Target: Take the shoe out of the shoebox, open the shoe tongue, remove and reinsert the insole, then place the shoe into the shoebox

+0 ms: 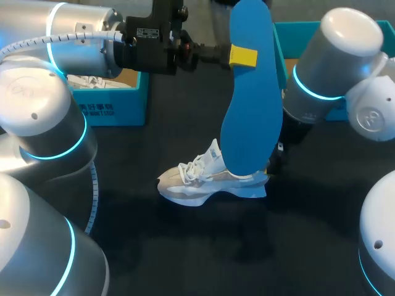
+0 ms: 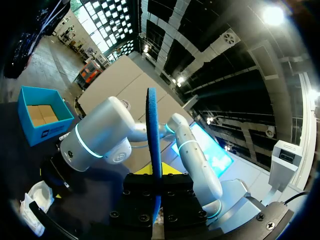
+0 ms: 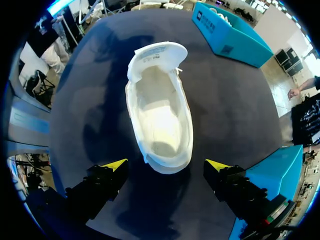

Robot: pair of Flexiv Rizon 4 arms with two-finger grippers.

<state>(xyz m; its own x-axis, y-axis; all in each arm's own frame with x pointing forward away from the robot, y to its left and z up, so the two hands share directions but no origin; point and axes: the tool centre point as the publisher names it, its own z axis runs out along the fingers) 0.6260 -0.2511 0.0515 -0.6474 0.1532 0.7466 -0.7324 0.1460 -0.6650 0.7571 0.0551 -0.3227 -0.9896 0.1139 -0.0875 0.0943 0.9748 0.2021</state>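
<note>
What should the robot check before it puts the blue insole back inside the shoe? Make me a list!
1. Insole held tight: ok, the left gripper pinches it from both sides.
2. Shoe standing on its sole on the table: ok.
3. Tongue pulled open: ok, it is folded forward and the opening is bare.
4. Shoe held steady: not ok, the right gripper is open at the heel, not touching.
5. Insole lined up over the opening: cannot tell.
</note>
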